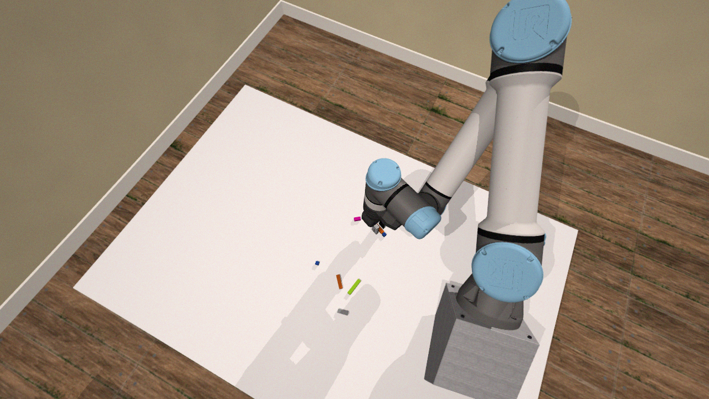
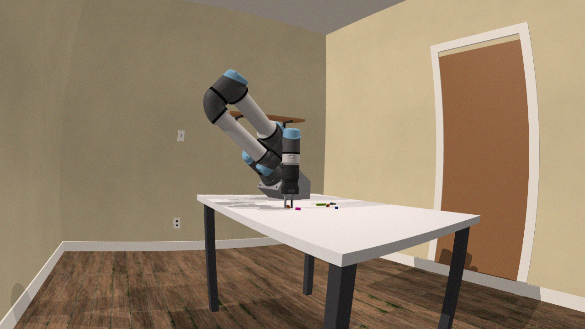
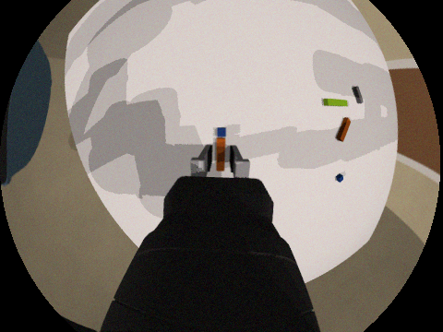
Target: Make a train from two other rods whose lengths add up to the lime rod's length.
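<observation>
On the tabletop [image 1: 207, 163], a magenta rod [image 1: 356, 218] lies just left of the claw [image 3: 221, 168], whose spread fingers flank an orange rod [image 3: 221, 154] ending at a blue rod [image 3: 221, 132], well apart from the lime rod [image 1: 354, 286] nearer the front edge.

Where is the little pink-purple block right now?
In the top view the magenta rod lies on the table, just left of the gripper.

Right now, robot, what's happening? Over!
Gripper open, straddling orange rod on table. Blue rod at its far end. Nothing in the way.
</observation>
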Robot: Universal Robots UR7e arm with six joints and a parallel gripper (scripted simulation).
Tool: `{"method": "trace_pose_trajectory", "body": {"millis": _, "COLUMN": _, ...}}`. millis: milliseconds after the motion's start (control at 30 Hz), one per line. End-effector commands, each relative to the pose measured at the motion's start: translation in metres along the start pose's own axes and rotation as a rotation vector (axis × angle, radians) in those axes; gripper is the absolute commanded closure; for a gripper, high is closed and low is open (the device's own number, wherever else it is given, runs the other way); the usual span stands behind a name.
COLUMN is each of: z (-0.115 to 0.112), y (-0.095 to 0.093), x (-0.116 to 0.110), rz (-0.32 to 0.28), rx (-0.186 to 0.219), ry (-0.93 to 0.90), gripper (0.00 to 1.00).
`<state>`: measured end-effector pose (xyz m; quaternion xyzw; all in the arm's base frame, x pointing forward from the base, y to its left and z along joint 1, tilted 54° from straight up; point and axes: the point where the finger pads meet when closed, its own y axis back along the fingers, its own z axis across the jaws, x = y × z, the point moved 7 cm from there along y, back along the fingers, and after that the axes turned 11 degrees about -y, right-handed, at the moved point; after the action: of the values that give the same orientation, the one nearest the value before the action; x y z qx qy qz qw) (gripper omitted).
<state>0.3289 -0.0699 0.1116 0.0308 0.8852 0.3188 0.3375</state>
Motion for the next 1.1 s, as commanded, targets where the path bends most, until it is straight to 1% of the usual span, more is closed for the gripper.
{"method": "trace_pose_trajectory", "body": {"millis": 0, "z": 0.000, "y": 0.000, "x": 0.000, "rz": -0.001, "rx": 0.000, "ry": 0.000, "gripper": 0.46}}
{"method": "trace_pose_trajectory", "body": {"millis": 367, "z": 0.000, "y": 0.002, "x": 0.000, "rz": -0.001, "rx": 0.000, "ry": 0.000, "gripper": 0.46}}
{"method": "trace_pose_trajectory", "body": {"millis": 633, "z": 0.000, "y": 0.012, "x": 0.000, "rz": -0.001, "rx": 0.000, "ry": 0.000, "gripper": 0.46}}
{"method": "trace_pose_trajectory", "body": {"millis": 700, "z": 0.000, "y": 0.012, "x": 0.000, "rz": -0.001, "rx": 0.000, "ry": 0.000, "gripper": 0.46}}
{"method": "trace_pose_trajectory", "body": {"millis": 1067, "z": 0.000, "y": 0.040, "x": 0.000, "rz": -0.001, "rx": 0.000, "ry": 0.000, "gripper": 0.46}}
